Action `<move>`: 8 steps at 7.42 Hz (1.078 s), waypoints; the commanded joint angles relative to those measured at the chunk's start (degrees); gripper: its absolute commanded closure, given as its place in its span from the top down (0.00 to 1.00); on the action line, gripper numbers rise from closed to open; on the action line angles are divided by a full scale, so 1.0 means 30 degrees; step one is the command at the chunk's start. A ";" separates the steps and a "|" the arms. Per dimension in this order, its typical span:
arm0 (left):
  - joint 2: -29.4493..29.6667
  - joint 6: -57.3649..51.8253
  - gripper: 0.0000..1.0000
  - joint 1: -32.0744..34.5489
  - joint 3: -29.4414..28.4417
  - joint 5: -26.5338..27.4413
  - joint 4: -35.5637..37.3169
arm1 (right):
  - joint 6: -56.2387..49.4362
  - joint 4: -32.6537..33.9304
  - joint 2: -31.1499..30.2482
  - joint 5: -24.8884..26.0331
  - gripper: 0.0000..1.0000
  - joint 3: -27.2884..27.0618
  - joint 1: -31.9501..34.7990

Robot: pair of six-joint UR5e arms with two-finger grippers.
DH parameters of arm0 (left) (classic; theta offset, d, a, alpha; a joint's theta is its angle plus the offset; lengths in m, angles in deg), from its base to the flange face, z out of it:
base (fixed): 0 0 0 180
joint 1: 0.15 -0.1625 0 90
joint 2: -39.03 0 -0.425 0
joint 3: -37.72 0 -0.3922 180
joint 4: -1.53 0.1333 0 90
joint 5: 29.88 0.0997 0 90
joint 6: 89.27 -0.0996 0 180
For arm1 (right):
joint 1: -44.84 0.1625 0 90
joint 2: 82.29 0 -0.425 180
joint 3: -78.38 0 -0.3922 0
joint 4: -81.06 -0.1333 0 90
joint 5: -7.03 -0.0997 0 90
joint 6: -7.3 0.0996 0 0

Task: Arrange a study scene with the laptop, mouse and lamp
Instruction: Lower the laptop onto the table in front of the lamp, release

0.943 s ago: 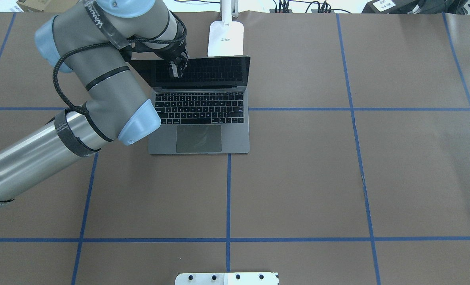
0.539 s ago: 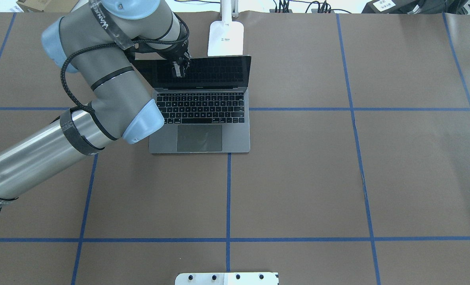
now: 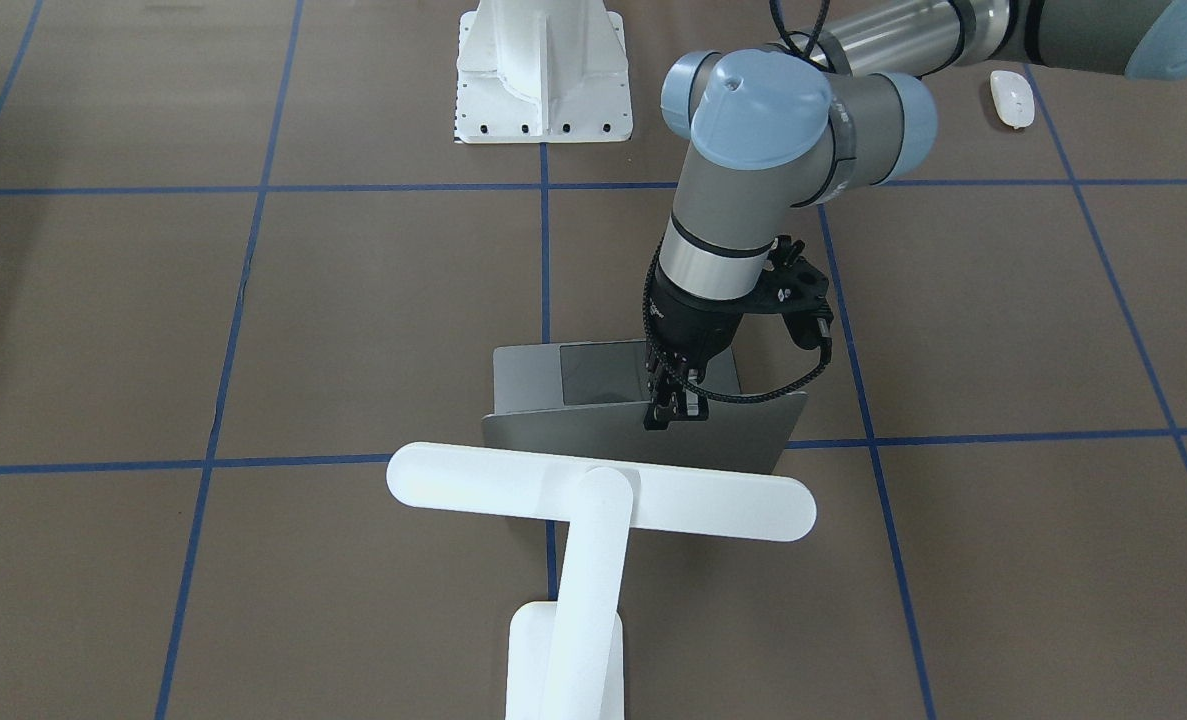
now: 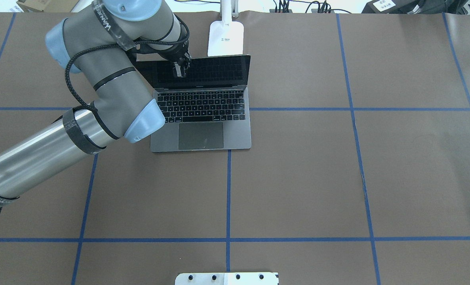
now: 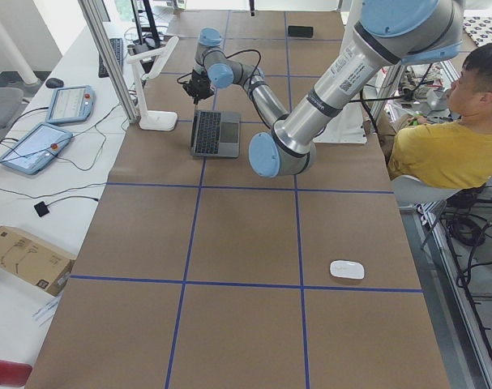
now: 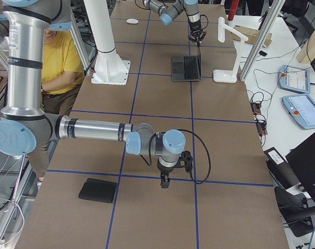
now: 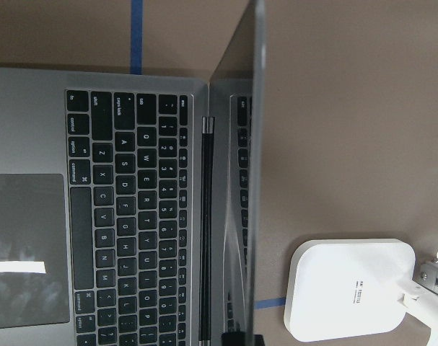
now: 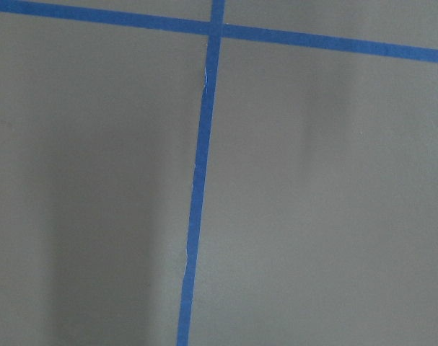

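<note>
— Which pincer has hold of anything?

— The left pincer (image 3: pixel 675 414). It comes down from above onto the top edge of the laptop (image 4: pixel 238 134), one finger on each side of the lid, nipping that thin edge between them. The lid stands close to upright. The keyboard and trackpad lie flat on the table (image 4: pixel 337 178), below the pincer and on its robot side.

— And the lamp?

— The lamp (image 4: pixel 226 38) is just beyond the left pincer, on the far side of the lid. Its base sits flat on the table, and from the wrist camera a strip of bare table shows between base and lid. The long bar is up on its arm, out past the pincer, away from the robot.

— The mouse?

— The mouse (image 3: pixel 1011 98) is well apart from that pincer, off to its left and back towards the robot's side. It lies alone on the brown paper.

— What about the other arm?

— The right pincer (image 6: pixel 165 181) points straight down over bare table, far from the laptop. I cannot tell whether its fingers are spread or together. Its own camera shows only blue tape lines (image 8: pixel 197 216) crossing. A black pad (image 6: pixel 97 190) lies near it, on its robot side.
</note>
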 commanded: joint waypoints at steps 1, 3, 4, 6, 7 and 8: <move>-0.0242 -0.0127 0.98 0.0000 -0.0056 0.0375 -0.0046 | 0.0008 0.0000 0.0000 0.0000 1.00 0.0001 -0.0011; -0.0214 -0.0100 1.00 0.0000 0.0060 0.0348 -0.0047 | 0.0008 0.0000 0.0000 0.0000 1.00 0.0001 -0.0011; -0.0214 -0.0128 1.00 0.0000 0.0322 0.0348 -0.0047 | 0.0008 0.0000 0.0000 0.0000 1.00 0.0001 -0.0011; -0.0272 -0.0187 1.00 0.0088 0.1897 0.0144 0.0128 | -0.0021 0.0000 0.0000 0.0000 1.00 0.0001 -0.0011; -0.1055 -0.0738 1.00 0.0088 0.3270 -0.0147 0.0100 | -0.0021 0.0000 0.0000 0.0029 1.00 0.0001 -0.0011; -0.2658 -0.2803 1.00 0.0117 0.5517 -0.0730 0.0158 | -0.0021 0.0000 0.0000 0.0029 1.00 0.0001 -0.0011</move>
